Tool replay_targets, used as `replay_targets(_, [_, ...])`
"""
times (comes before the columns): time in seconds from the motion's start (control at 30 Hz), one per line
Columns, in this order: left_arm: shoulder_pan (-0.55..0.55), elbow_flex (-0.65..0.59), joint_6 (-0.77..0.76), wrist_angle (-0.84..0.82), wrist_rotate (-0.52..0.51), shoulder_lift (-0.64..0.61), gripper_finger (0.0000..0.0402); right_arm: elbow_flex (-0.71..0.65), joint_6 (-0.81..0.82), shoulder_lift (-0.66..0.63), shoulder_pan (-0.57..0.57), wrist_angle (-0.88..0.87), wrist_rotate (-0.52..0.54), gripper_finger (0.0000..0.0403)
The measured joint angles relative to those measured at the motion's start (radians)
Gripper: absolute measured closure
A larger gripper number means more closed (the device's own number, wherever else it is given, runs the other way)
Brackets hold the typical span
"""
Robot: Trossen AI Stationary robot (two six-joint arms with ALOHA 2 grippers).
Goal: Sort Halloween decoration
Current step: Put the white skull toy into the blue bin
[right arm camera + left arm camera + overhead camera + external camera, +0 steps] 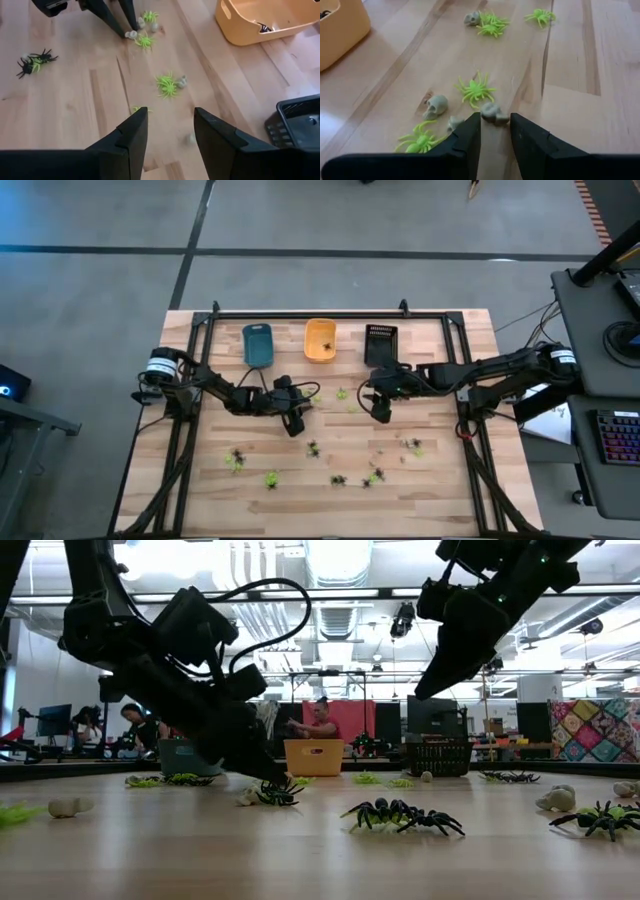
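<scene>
Halloween decoration (338,478) lies scattered over the wooden surface (440,490), mostly lower centre. Left hand (495,131), at centre of the high view, has its fingers either side of a pale figure (494,114); whether it pinches, I cannot tell. Right hand (170,131), right of centre, hangs spread and empty.

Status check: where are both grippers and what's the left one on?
Left gripper down at table, fingers astride a pale skull. Right gripper open, hovering, empty. Green spider close beside the skull.

Orange tray (337,27) cut off; contents unclear.
</scene>
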Motion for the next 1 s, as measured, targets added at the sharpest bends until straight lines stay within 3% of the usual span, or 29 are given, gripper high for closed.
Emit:
replay_targets(0.47, [0.0, 0.0, -0.013, -0.006, 0.002, 0.0, 0.0385, 0.0, 0.001, 0.0, 0.0, 0.004, 0.0, 0.0258])
replay_targets(0.6, [0.002, 0.0, -0.008, -0.004, 0.069, 0.0, 0.04, 0.0, 0.002, 0.0, 0.0, 0.004, 0.0, 0.0262])
replay_targets(1.0, [0.0, -0.001, 0.022, -0.015, 0.131, -0.015, 0.0348, 0.0, -0.005, 0.0, 0.0, 0.004, 0.0, 0.026])
